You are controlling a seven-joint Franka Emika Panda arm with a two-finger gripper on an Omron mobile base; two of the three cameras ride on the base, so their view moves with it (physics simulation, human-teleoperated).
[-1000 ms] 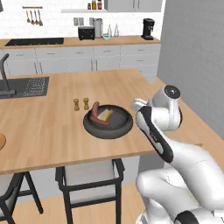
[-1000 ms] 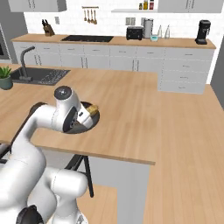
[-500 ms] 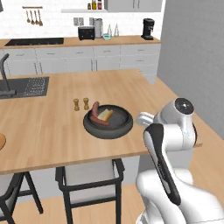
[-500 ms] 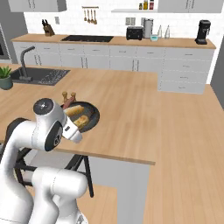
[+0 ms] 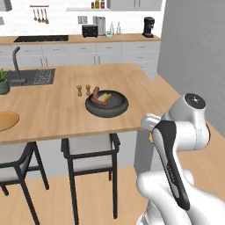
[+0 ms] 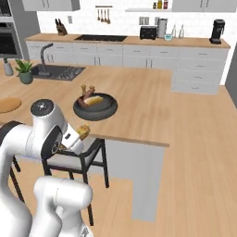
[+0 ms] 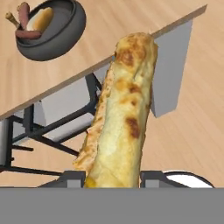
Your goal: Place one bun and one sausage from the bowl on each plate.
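Gripper (image 7: 113, 177) clamped on a bun (image 7: 123, 109), held off the near edge of the island counter (image 5: 57, 118), over the floor; bun tip shows beside the wrist in right base view. Bowl (image 5: 107, 105) sits on the counter near that edge, holding another bun (image 5: 104, 97) and sausage (image 5: 95, 94). Tan plate (image 5: 6, 120) far left on the same counter, well apart from the bowl.

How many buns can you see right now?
2: one bun held in the pincer, away from the counter; another lying in the bowl. More may be hidden there.
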